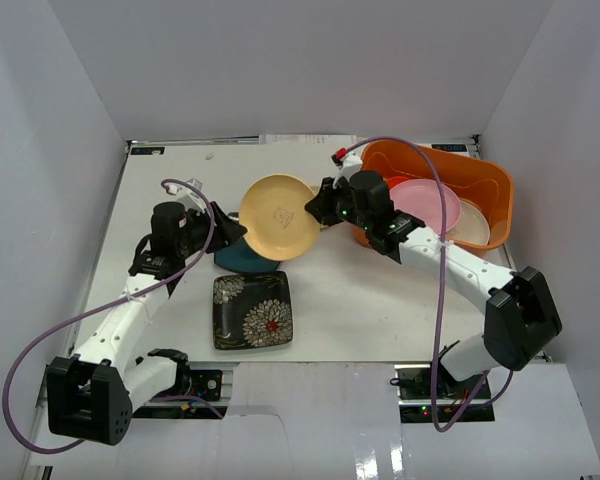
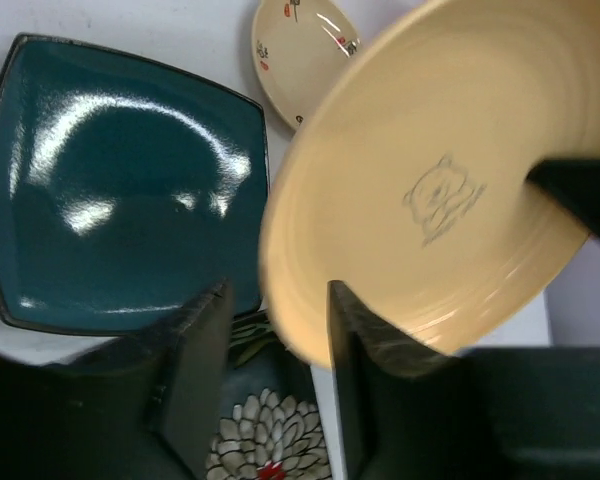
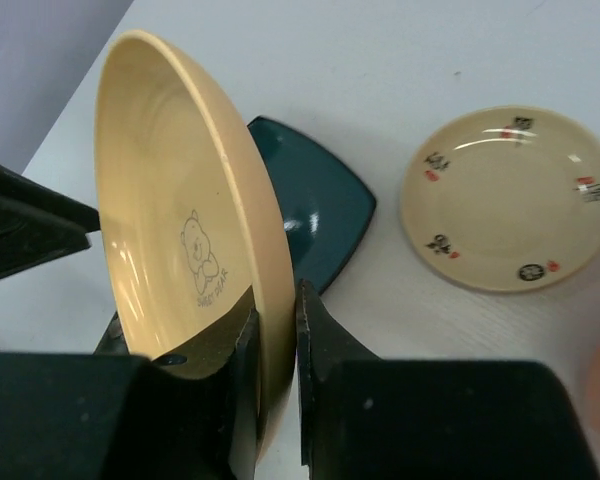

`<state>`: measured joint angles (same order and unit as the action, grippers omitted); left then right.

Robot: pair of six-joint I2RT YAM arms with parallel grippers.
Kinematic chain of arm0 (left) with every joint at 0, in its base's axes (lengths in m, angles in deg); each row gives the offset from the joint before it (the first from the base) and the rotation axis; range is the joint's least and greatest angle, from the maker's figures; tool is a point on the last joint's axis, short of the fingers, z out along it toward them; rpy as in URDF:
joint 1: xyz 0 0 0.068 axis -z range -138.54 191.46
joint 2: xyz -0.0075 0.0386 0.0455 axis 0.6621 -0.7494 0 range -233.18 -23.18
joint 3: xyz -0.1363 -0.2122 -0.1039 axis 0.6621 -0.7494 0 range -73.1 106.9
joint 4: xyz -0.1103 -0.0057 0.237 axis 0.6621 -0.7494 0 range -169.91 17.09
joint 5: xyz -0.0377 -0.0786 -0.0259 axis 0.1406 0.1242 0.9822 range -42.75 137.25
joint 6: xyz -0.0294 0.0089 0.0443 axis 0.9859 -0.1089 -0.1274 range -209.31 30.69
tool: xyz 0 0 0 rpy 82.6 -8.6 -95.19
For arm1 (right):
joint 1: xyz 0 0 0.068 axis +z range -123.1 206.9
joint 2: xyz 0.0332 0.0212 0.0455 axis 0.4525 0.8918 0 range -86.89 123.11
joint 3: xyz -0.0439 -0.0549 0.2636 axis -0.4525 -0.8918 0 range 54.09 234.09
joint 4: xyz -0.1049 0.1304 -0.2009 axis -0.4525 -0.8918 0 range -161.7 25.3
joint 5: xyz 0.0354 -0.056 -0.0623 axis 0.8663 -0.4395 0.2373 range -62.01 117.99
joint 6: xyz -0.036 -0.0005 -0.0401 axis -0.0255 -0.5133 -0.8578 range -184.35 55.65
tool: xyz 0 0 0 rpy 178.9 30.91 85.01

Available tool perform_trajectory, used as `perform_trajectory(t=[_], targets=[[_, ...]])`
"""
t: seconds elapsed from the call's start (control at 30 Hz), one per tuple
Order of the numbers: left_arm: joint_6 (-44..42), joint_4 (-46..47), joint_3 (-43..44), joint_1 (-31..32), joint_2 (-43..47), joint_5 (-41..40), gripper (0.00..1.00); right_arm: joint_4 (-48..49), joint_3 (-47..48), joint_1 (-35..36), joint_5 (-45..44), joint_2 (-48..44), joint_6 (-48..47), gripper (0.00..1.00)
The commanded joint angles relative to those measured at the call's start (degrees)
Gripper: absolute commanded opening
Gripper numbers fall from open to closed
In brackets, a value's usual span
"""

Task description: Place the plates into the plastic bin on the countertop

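Our right tool (image 3: pixel 277 300) was clamped on the rim of the yellow plate (image 1: pixel 280 215), aloft over the worktop (image 1: pixel 360 300); our left tool (image 2: pixel 278 292) stood apart beside it. We judged the left should back clear before swinging toward the plastic bin (image 1: pixel 440 160).

Yellow round plate (image 1: pixel 278 215) with bear print, tipped on edge above white countertop (image 1: pixel 180 170), rim pinched in right gripper (image 3: pixel 275 300). Dark teal square plate (image 1: pixel 242 258) flat, partly under it. Black floral square plate (image 1: pixel 251 310) flat, just beside teal one, nearer arm bases. Small cream printed plate (image 3: pixel 510 195) flat nearby. Orange bin (image 1: pixel 480 175) far right, holding pink plate (image 1: pixel 425 205) and cream plate (image 1: pixel 475 222).
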<state>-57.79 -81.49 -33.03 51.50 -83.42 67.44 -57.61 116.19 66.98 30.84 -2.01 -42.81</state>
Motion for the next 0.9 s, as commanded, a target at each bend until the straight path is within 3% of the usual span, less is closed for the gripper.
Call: perform_trajectory(t=[0.0,0.03,0.07,0.33,0.67,0.77,0.8,0.83,0.87], targets=[[-1.29,-0.38,3.43,0.33,1.63,-0.93,0.62,2.22,1.26,-2.89,-7.42,-6.02,-2.11,0.08],[-1.47,-0.82,3.87,0.33,1.28,-2.15,0.70,1.88,1.26,-5.77,-7.42,-7.09,-2.38,0.08],[-1.73,-1.09,4.22,0.33,0.93,-2.69,0.71,1.70,1.00,-7.71,-7.68,-8.14,-2.64,0.08],[0.46,-5.56,9.22,-0.72,-7.24,-10.34,0.74,0.73,-7.95,-35.46,-7.08,-15.62,0.07,0.08],[4.42,-6.36,11.34,-9.07,-21.74,-11.57,0.74,2.92,-13.85,-47.28,-3.38,-8.16,2.98,0.08],[3.98,-6.28,11.34,-9.34,-25.00,-11.31,0.74,2.93,-14.47,-47.63,-3.64,-7.80,2.81,0.28],[3.54,-6.80,12.21,-9.34,-25.96,-10.52,0.74,3.01,-14.90,-47.72,-3.99,-8.32,2.81,0.43],[3.19,-7.59,13.00,-9.34,-27.54,-10.52,0.72,3.01,-15.08,-47.63,-3.99,-9.11,2.46,0.64],[3.19,-7.94,13.79,-9.34,-27.64,-10.43,0.71,2.93,-15.08,-47.63,-3.56,-9.55,2.11,0.71]])
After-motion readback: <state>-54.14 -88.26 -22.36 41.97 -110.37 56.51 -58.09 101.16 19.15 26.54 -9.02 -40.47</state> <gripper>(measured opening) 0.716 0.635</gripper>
